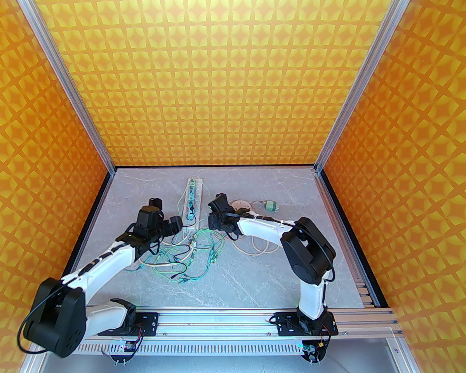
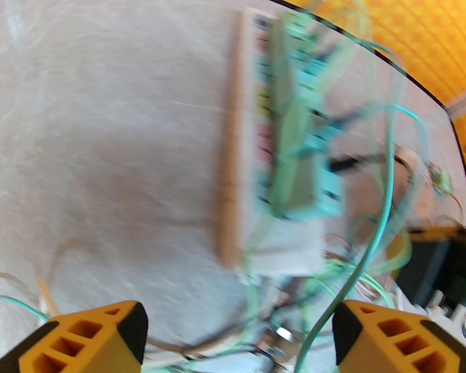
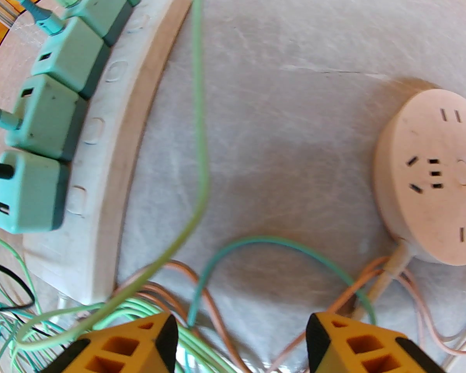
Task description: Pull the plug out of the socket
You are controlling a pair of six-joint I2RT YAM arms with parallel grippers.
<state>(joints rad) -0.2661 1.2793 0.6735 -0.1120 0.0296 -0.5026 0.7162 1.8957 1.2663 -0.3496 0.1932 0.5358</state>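
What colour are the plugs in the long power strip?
Mint green; the plugs show best in the right wrist view.

We're looking at a long white power strip lying flat on the table, running front to back. Mint-green cube plugs sit pushed into it in a tight row, side by side.

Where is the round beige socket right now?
Right wrist view: the round beige socket lies flat at the right, apart from the long white power strip at left.
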